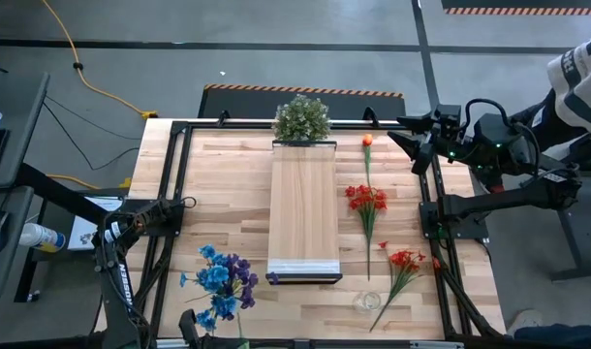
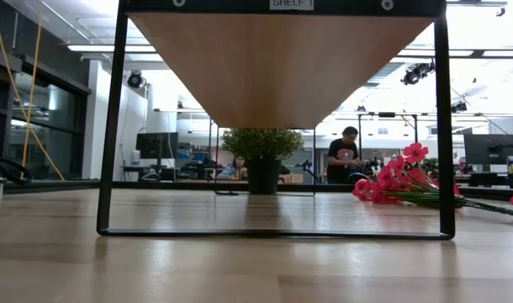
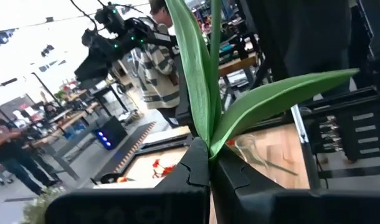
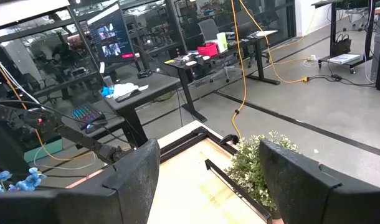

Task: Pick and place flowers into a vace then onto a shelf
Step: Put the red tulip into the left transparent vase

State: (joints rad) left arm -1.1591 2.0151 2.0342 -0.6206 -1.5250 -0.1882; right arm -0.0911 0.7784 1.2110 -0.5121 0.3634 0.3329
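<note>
Blue and purple flowers (image 1: 220,281) are held in the air near the table's near left corner. My left gripper (image 3: 209,163) is at their stem end by the near edge, shut on green leaves (image 3: 202,74). An orange flower (image 1: 367,142), dark red flowers (image 1: 366,199) and bright red flowers (image 1: 405,260) lie on the table right of the shelf (image 1: 303,208), a raised light-wood board. A clear glass vase (image 1: 366,301) lies near the bright red stems. My right gripper (image 4: 209,180) is open, above the far right corner (image 1: 417,145). My left gripper pinches the flowers' green stem and leaf bases (image 3: 210,138) between its two shut fingers. The long leaves stick out past the fingertips. In the high view the blue and purple blooms (image 1: 218,276) are held above the table.
A bushy green plant in a dark pot (image 1: 301,118) stands at the shelf's far end. The shelf's black frame legs (image 2: 111,126) stand on the tabletop. A black frame (image 1: 179,174) runs along the table's sides. A person in a striped top (image 1: 581,87) stands beyond the right arm.
</note>
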